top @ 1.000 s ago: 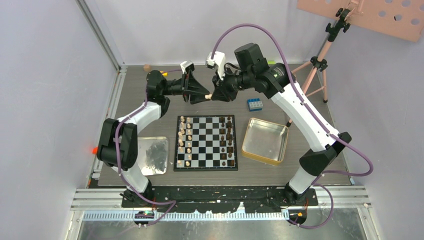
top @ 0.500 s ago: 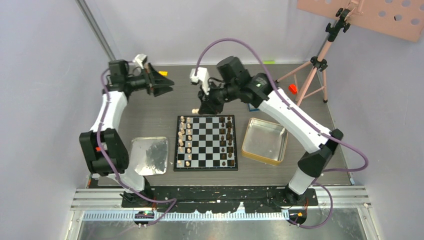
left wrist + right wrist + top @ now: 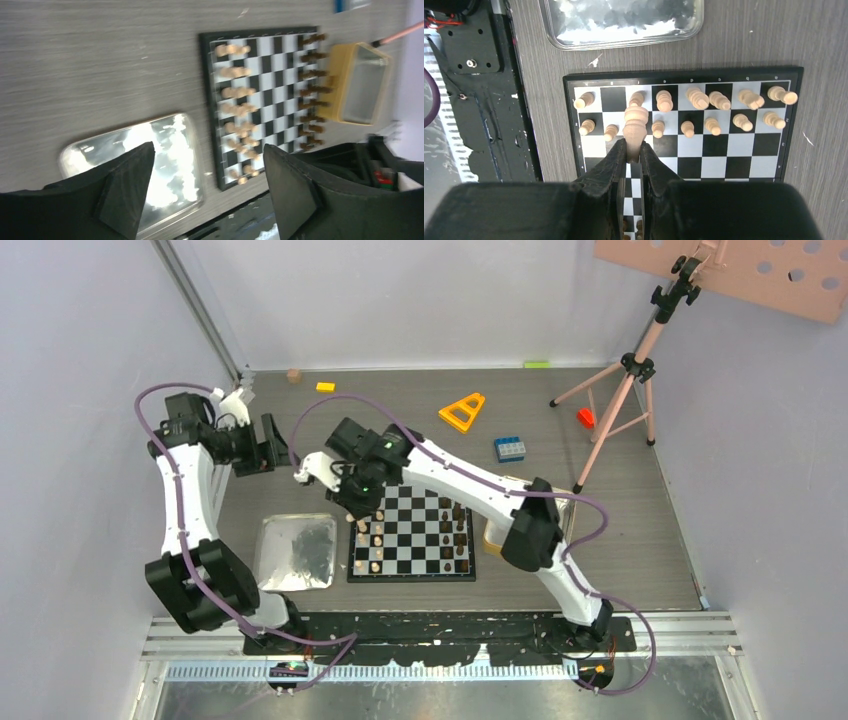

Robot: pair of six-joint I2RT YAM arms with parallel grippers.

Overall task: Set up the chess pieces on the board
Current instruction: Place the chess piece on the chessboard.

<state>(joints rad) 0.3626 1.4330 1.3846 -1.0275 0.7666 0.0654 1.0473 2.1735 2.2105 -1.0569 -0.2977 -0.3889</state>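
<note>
With my right claw point(image 3: 634, 150) clamped on a light piece point(image 3: 635, 120) over the board point(image 3: 719, 145), I judge it next needs lowering upright onto the vacant back-row square point(image 3: 614, 96).

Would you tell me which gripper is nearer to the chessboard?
Right. The right gripper hangs over the board, shut on a light piece; the left gripper, open, is off beyond its far-left corner.

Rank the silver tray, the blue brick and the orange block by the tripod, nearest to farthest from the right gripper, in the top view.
From the right gripper:
1. silver tray, close on its left.
2. blue brick, farther back and to the right.
3. orange block, far right, by the tripod.
</note>
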